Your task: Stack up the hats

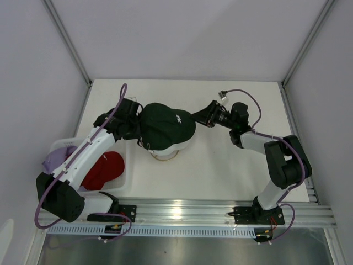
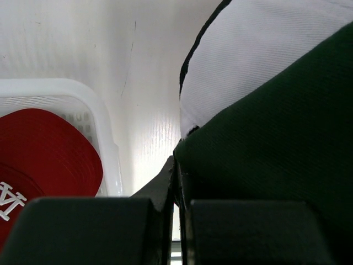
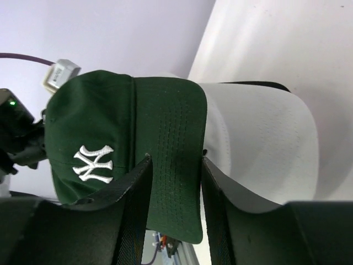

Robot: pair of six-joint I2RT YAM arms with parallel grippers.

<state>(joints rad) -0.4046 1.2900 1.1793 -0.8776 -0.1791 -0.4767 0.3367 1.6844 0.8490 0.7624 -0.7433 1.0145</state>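
Seating is underway: the dark green cap (image 1: 162,124) is resting atop the white cap (image 3: 265,143), with the left gripper (image 2: 176,176) pinching its rear edge. The right gripper (image 3: 175,160) is straddling the brim (image 3: 176,121) (jaws parted). Next, I judge, the right one is needing to close on the brim.

Four caps show plainly: one dark green cap (image 1: 165,126), one white cap (image 3: 259,138), one red cap (image 1: 105,168) and one lavender cap (image 1: 58,160). A thin dark edge beside the white one may or may not be a fifth; that cannot be told. One white mesh basket (image 1: 126,163) stands on one surface (image 1: 231,165). There are two tools: one left tool (image 2: 175,165) and one right tool (image 3: 175,160).
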